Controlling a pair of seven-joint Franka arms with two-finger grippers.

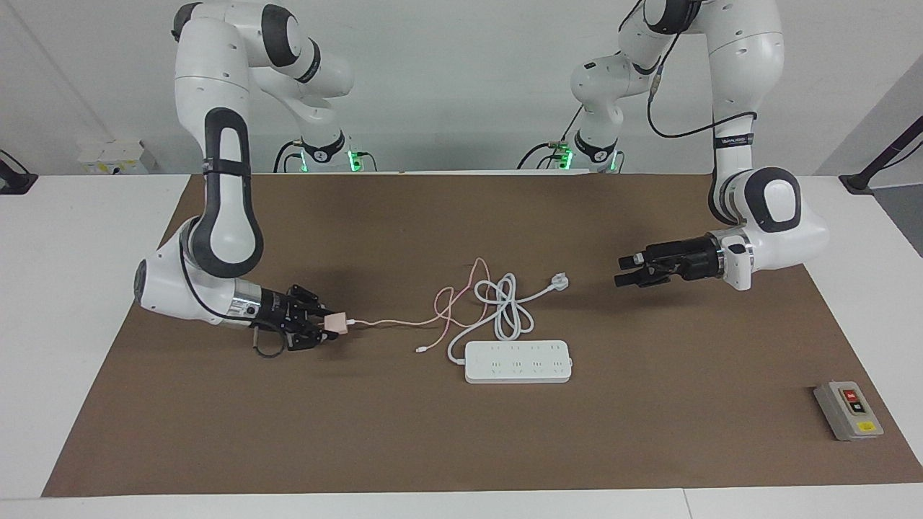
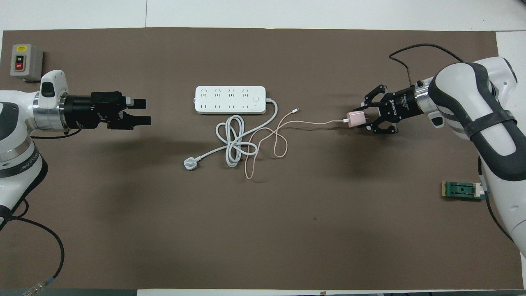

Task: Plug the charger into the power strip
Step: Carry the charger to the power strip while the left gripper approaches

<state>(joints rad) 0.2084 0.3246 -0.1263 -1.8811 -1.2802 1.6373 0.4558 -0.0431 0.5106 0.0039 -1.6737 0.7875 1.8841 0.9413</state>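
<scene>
With the right claw [image 1: 326, 326] clamped on the charger [image 1: 336, 322] and the left claw [image 1: 626, 272] apart, the power strip [image 1: 518, 362] could be dragged if its cable [image 1: 404, 318] snags.

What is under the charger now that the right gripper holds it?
The charger, in the shut right gripper, seems just above bare brown mat; nothing else shows below. Whether it touches is unclear, and its gripper-side face is covered.

A robotics lab: two white arms bolted beside a white table [image 1: 43, 303], a brown mat [image 1: 461, 432] covering it, a grey switch box [image 1: 848, 410] on the mat's corner
</scene>
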